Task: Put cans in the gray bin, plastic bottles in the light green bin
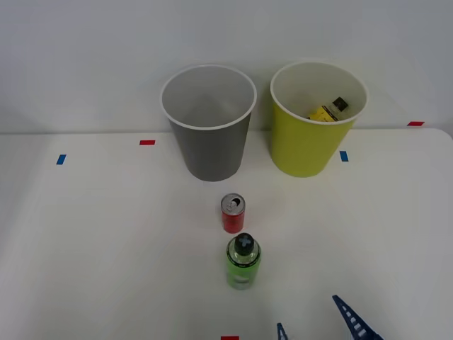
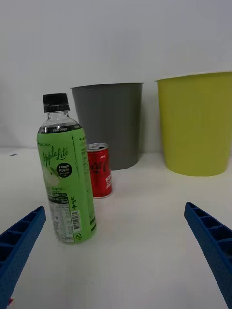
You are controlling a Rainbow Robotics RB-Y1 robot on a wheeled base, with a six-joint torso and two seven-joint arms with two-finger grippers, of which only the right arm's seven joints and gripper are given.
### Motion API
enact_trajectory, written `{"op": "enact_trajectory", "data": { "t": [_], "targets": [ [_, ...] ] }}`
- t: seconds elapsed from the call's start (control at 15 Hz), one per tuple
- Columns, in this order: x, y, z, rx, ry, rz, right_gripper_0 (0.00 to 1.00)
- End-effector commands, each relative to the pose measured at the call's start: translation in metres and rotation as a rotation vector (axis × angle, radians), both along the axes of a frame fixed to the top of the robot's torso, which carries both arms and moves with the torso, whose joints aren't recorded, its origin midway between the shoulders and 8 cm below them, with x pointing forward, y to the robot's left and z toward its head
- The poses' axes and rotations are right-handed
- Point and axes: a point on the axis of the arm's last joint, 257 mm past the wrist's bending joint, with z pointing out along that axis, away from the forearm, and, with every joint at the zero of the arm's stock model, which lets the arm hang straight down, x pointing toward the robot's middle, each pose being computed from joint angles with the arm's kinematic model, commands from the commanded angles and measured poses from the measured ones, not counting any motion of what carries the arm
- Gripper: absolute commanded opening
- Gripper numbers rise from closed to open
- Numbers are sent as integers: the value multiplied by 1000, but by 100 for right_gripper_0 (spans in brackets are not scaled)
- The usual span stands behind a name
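A small red can (image 1: 233, 214) with a silver top stands upright at mid-table, in front of the gray bin (image 1: 209, 152). Just nearer to me is a bright green plastic bottle (image 1: 243, 262) with a black cap, also upright. A yellow-labelled bottle (image 1: 327, 110) lies inside the light green bin (image 1: 304, 149). My right gripper (image 1: 315, 322) is open at the near edge, to the right of the green bottle and apart from it. In the wrist view the gripper (image 2: 115, 208) holds nothing; the green bottle (image 2: 65, 178) stands close to one finger, with the can (image 2: 100, 170), gray bin (image 2: 113, 123) and light green bin (image 2: 198, 123) beyond.
Both bins stand side by side at the back of the white table (image 1: 106, 241), near a pale wall. Small red tape marks (image 1: 147, 142) and blue tape marks (image 1: 61, 159) dot the tabletop.
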Motion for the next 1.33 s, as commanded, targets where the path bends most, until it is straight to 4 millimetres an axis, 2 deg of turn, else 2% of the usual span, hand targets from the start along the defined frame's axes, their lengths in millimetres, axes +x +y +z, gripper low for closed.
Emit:
{"op": "enact_trajectory", "data": {
  "t": [0.07,0.6,0.87,1.33],
  "targets": [
    [20,23,4,10,-11,84,100],
    [66,61,7,-20,1,192,100],
    [78,82,10,-11,8,232,100],
    [101,92,22,14,4,233,100]
  ]
}}
